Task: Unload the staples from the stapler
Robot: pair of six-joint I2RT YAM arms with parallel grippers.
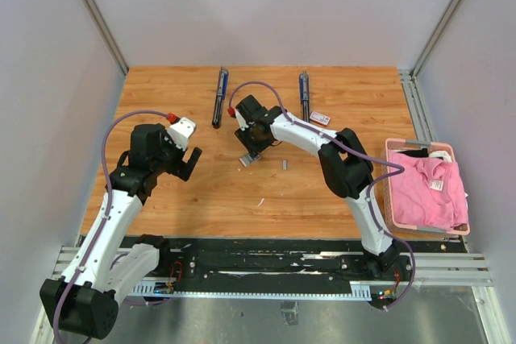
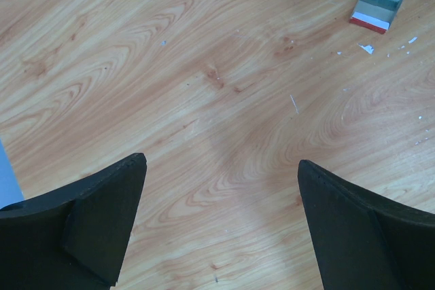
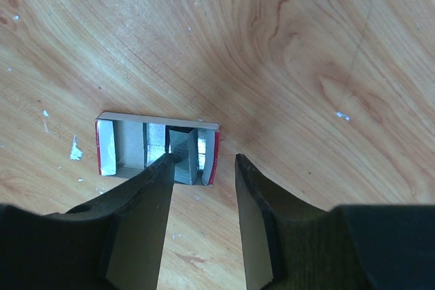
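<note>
We are seeing staples (image 3: 155, 142) lying as silvery strips inside an open tray (image 3: 103, 147) with red ends, near the middle of the tabletop (image 1: 201, 199). A short grey strip (image 1: 285, 164) is lying alone just right of the tray, too small for us to identify.

The right gripper (image 3: 204, 161) is hanging over the tray with its jaws partly apart and bare wood showing between them. One fingertip is covering part of the staples.

The left gripper (image 2: 221, 164) is standing wide open over bare wood, holding nothing.

The left stapler (image 1: 219, 98) and right stapler (image 1: 304, 96) are lying near the far edge, with a white box (image 1: 320, 118) beside the right one. We cannot tell whether either stapler is open.

A basket (image 1: 389, 183) holding pink cloth (image 1: 423, 187) is sitting at the right edge. Pale specks are dotting the wood, and grey walls (image 1: 274, 6) are enclosing the table.
</note>
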